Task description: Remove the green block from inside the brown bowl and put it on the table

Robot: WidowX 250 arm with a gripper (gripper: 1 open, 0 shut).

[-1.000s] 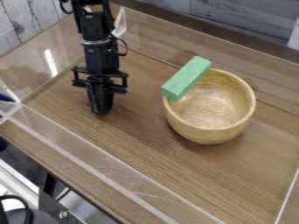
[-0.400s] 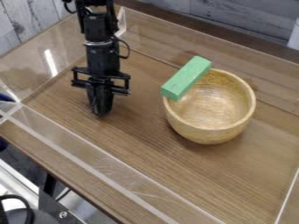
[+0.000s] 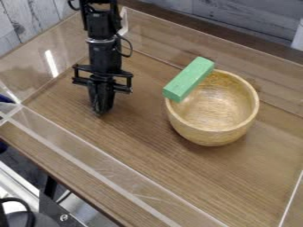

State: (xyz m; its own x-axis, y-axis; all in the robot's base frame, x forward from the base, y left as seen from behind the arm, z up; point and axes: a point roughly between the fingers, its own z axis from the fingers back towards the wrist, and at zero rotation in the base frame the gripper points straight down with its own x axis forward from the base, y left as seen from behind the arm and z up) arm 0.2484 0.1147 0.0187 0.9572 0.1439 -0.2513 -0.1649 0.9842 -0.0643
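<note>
Where plank lines run diagonally: brown wood-grain table [image 3: 83,151], edged by low clear acrylic walls [image 3: 112,191] (glare at upper left). Right of centre, brown bowl [image 3: 213,108], round, thick-rimmed, pale grain. Green block [image 3: 189,78], flat and bright, tilted across bowl's upper-left rim, lower end overhanging outside. Left of bowl, well apart, black gripper [image 3: 102,107], tip near tabletop, jaws pinched together, empty.

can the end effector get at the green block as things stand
Probably yes: the green block leans on the brown bowl rim, top exposed, with bare table between it and the shut end effector.
</note>
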